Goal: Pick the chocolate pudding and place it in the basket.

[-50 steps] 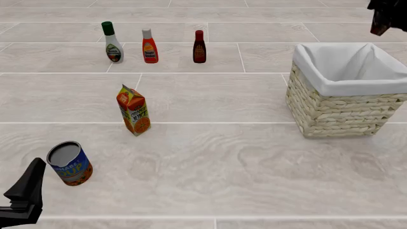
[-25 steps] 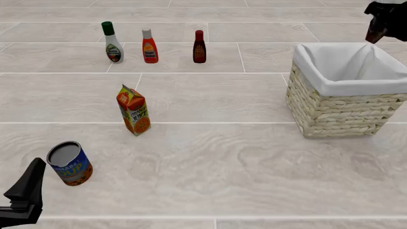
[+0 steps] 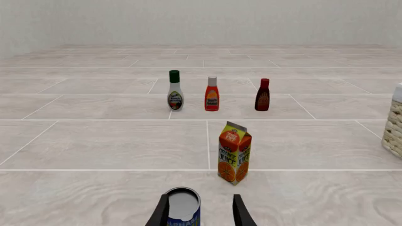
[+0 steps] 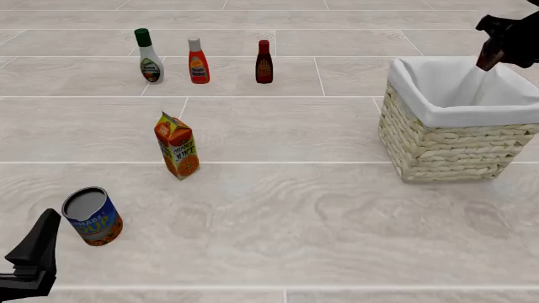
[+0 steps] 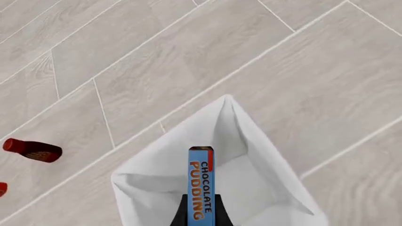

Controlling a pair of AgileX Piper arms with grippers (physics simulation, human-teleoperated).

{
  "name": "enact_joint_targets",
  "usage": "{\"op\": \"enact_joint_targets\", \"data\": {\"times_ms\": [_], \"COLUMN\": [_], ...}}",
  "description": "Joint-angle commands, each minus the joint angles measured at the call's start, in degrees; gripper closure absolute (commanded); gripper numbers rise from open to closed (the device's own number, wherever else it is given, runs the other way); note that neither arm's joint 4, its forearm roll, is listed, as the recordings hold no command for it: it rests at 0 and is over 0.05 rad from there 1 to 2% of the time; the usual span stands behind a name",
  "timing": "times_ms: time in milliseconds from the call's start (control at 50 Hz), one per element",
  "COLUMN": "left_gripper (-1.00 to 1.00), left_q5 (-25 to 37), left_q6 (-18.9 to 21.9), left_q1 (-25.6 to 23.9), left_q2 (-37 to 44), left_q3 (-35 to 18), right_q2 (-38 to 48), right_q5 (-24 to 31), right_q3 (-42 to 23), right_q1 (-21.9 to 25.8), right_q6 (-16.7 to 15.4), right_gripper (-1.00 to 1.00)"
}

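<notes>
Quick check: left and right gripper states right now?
Left gripper: open, holding nothing, soup can in front of it.
Right gripper: shut on the chocolate pudding, over the basket.

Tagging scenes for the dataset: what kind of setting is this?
Likely a simulated grocery-sorting floor scene: a pale tile-patterned surface carries sauce bottles, a juice carton, a tin can and a cloth-lined wicker basket; bare walls behind.

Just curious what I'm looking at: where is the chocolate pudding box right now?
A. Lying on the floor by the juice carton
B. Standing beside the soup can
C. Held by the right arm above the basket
C: the right end effector grips the pudding box over the basket.
</notes>
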Motion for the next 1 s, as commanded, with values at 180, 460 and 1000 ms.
{"op": "enact_joint_targets", "data": {"times_ms": [180,460,1000], "left_gripper": [-1.0,-1.0,-1.0], "left_q5": [0.0,0.0,0.0], "left_q6": [0.0,0.0,0.0], "left_q1": [0.0,0.0,0.0], "left_q2": [0.0,0.0,0.0], "left_q3": [0.0,0.0,0.0], "right_q2": [1.9,2.52,2.74], "right_q5": [-0.38,-0.46,-1.86], "right_q3": [0.79,1.41,4.2], "right_q1": [-0.79,-0.9,-0.32], "right_q6": [1.65,2.04,3.13], "right_gripper": [1.0,1.0,1.0]}}
